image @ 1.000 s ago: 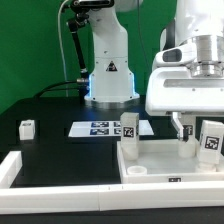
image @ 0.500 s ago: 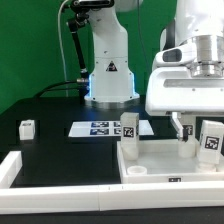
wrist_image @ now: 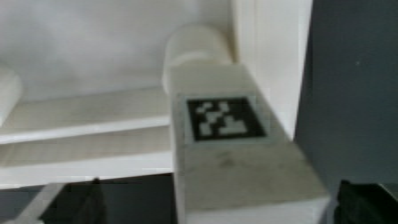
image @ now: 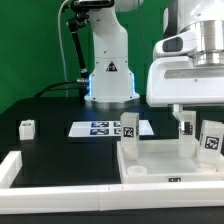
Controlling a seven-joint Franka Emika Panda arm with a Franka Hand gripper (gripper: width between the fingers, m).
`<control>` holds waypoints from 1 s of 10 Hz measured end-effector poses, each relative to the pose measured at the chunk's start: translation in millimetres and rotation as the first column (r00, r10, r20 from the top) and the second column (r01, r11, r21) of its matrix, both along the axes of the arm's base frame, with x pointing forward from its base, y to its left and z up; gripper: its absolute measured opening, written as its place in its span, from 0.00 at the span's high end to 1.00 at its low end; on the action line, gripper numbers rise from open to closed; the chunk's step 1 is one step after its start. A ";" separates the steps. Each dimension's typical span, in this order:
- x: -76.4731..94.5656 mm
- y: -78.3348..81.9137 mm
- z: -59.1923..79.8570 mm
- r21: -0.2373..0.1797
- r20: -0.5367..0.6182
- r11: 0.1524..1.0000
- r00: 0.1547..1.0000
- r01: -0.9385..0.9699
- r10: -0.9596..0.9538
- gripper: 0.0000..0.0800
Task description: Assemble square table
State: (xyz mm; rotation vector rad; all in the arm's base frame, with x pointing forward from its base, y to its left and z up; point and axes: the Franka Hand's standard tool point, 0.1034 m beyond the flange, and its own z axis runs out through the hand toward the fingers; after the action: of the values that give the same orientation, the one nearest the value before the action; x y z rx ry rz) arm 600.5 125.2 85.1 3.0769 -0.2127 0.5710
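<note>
The square table's panel (image: 160, 160) lies rim-up at the surface's front edge, toward the exterior view's right. Near the panel's front right corner a tagged leg (wrist_image: 222, 130) stands leaning slightly, directly beneath the fingers (image: 177, 110), which are spread wide and apparently grip nothing.

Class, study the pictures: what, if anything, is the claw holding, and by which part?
Nothing is held: the claw stands open over a small white plastic leg block bearing a black-white tag.
</note>
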 end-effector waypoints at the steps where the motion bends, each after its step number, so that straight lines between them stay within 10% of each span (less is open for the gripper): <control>1: -0.3 -5.1 -0.7 0.014 -0.075 1.000 0.997 0.015 -0.014 0.19; 6: 3.4 -13.8 1.3 0.051 -0.222 0.995 0.972 0.087 -0.074 0.23; 7: 3.4 -13.8 1.2 0.058 -0.223 0.990 0.968 0.129 -0.113 0.44; 10: 3.2 -13.8 0.7 0.086 -0.232 0.938 0.922 0.337 -0.310 0.64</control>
State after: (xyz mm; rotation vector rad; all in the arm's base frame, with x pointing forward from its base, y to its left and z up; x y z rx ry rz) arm 603.7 111.4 85.7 3.0841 -0.7627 0.2143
